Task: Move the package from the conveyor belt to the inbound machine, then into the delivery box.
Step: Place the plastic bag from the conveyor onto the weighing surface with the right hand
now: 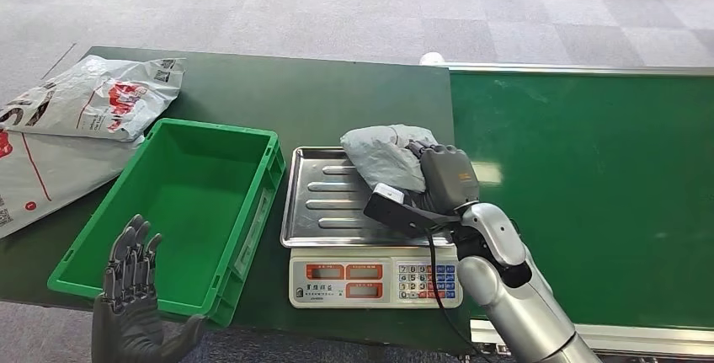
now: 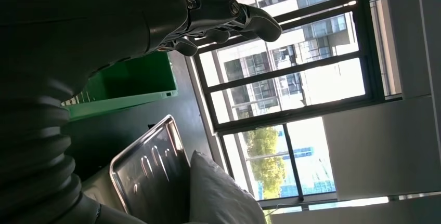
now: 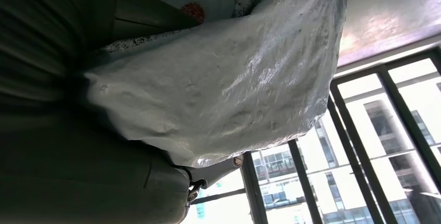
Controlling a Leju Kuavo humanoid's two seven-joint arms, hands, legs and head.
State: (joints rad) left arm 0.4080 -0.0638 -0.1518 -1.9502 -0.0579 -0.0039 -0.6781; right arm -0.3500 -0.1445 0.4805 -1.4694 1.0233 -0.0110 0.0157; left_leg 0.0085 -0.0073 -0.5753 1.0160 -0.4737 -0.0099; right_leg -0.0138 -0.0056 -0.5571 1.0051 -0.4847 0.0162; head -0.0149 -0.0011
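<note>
Grey carpet tiles surround a dark green desk (image 1: 337, 93) seen from above. At the far left of the desk lie two white printed mail bags (image 1: 80, 114), one overlapping the other. Low at the left, the left robot hand (image 1: 130, 283) hangs in front of the desk edge with its dark fingers apart, holding nothing. Just beside it sits an open green plastic box (image 1: 253, 211) with nothing inside. Right of the box stands a weighing scale (image 1: 375, 281) with a steel tray (image 1: 324, 203) on top and a keypad on its front. The package (image 1: 383, 154) — a crumpled grey plastic bag — rests on the tray's far right corner, partly overhanging it. The right robot hand (image 1: 442, 179) grips the package from the right side, its silver arm coming up from the lower right. Further right runs the green conveyor belt (image 1: 589, 186).
</note>
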